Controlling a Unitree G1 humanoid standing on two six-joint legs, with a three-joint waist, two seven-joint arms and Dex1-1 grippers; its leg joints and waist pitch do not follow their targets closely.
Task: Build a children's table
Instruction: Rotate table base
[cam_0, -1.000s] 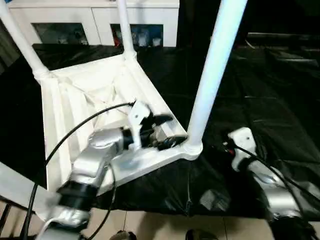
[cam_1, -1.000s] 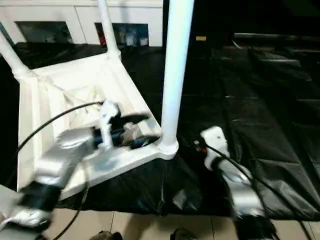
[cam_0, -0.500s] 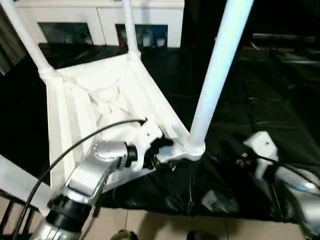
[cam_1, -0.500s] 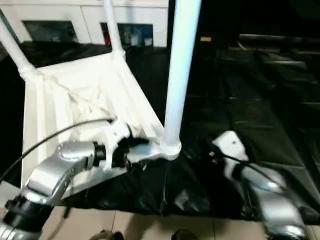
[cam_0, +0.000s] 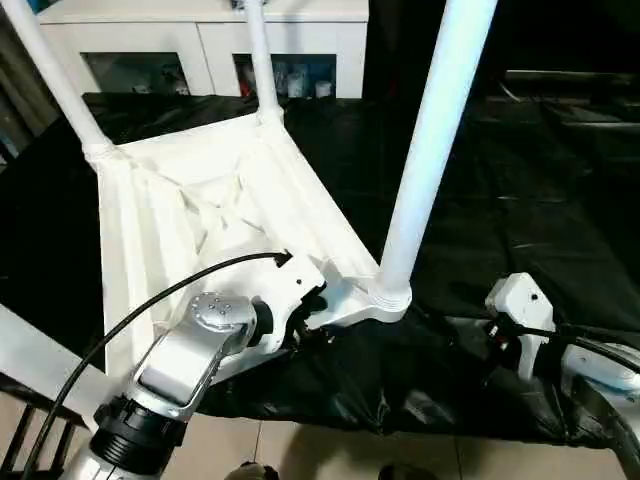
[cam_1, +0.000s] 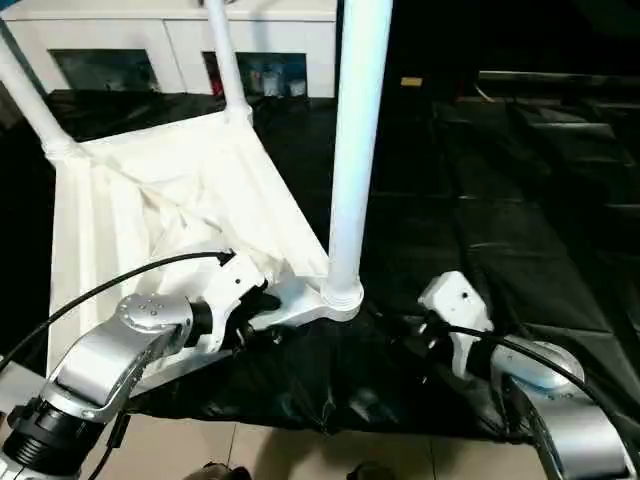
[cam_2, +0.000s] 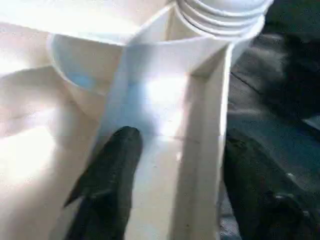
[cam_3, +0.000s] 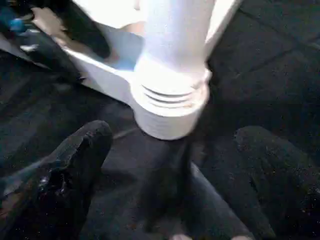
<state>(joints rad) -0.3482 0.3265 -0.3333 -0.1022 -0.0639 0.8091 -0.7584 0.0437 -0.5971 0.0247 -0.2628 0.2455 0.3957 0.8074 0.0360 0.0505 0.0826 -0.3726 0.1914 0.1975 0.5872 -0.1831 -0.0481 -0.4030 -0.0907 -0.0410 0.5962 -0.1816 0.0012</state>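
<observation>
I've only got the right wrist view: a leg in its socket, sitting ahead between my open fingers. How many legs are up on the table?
Observer: Four stand upright in the upturned top: the near leg in front of you, another near leg at the left, and two far legs.
Operator: Where is the left gripper?
Observer: The left gripper is at the top's near rim, right beside your leg's socket, open, with one finger inside the rim and one outside.
Operator: What's behind the table?
Observer: A white cabinet with glass doors.
</observation>
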